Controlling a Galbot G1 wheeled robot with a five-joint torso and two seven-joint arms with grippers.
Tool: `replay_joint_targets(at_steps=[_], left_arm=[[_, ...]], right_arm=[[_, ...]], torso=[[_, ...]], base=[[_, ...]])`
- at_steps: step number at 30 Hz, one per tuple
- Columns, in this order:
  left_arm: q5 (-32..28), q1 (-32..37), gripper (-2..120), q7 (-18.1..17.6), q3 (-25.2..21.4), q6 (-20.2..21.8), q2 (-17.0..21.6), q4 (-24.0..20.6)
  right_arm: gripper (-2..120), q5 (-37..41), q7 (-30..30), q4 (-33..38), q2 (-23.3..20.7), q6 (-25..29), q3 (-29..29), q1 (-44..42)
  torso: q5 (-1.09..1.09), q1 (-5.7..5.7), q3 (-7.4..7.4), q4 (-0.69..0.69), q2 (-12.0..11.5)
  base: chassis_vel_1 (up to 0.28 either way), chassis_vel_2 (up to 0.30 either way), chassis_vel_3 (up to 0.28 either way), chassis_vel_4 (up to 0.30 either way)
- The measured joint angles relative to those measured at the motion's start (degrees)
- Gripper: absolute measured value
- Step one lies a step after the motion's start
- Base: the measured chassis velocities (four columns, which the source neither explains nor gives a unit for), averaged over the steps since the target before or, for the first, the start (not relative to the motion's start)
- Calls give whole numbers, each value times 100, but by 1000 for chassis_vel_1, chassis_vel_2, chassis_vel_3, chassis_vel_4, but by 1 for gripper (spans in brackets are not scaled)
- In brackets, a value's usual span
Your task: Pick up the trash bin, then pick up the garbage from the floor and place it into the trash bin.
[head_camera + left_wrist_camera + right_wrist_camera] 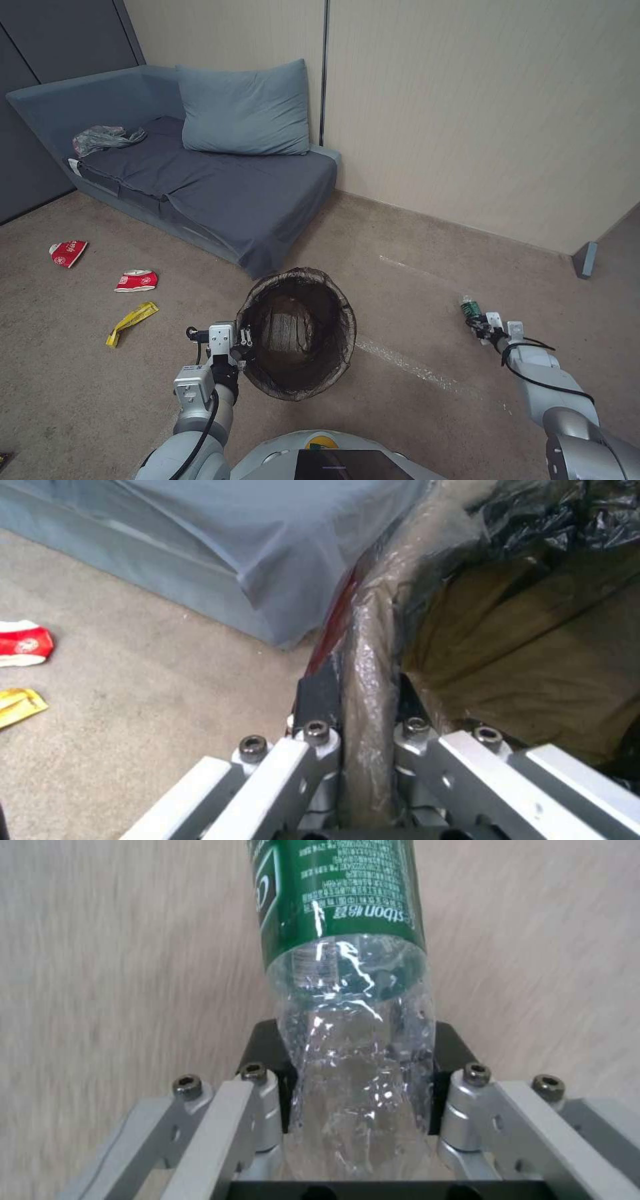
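My right gripper (pixel 363 1080) pinches the clear, green-labelled plastic bottle (pixel 347 1005) at centre frame; light, slick, crushable. My left gripper (pixel 363 700) clamps the round bin's bag-covered rim (pixel 367 645), bottom centre.

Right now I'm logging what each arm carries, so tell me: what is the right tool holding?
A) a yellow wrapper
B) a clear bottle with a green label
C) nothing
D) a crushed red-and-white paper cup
B: in the right wrist view the right tool is shut on the clear bottle with a green label, its fingers pressing the bottle's sides, while the left tool grips the trash bin by its rim.
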Motion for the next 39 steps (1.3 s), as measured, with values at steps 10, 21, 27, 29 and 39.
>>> replay_joint_targets(at_steps=[10,21,27,29,39], left_arm=[[-92,-46,3,0,51,9,23,179],[-317,-163,3,-24,132,46,73,333],[-348,-185,3,-35,200,49,71,315],[-351,-185,3,-36,204,49,71,301],[-365,-154,3,-46,214,67,55,203]], right_arm=[[30,1222,90,3007,126,359,-87,-1397],[30,3054,-227,7986,80,296,-337,-3585],[30,2858,-147,9750,-3,328,-1374,-4257],[30,2780,-101,9887,-26,328,-1616,-4300],[30,2053,61,9703,26,342,-3038,-4223]], torso=[[-2,0,0,2,0],[-10,-1,-1,-2,0],[-2,-1,-1,1,0],[-2,-1,-1,0,0],[-1,0,0,0,0]], base=[[0,0,0,0],[0,0,0,0],[0,0,0,0],[0,0,0,0],[0,0,0,0]])
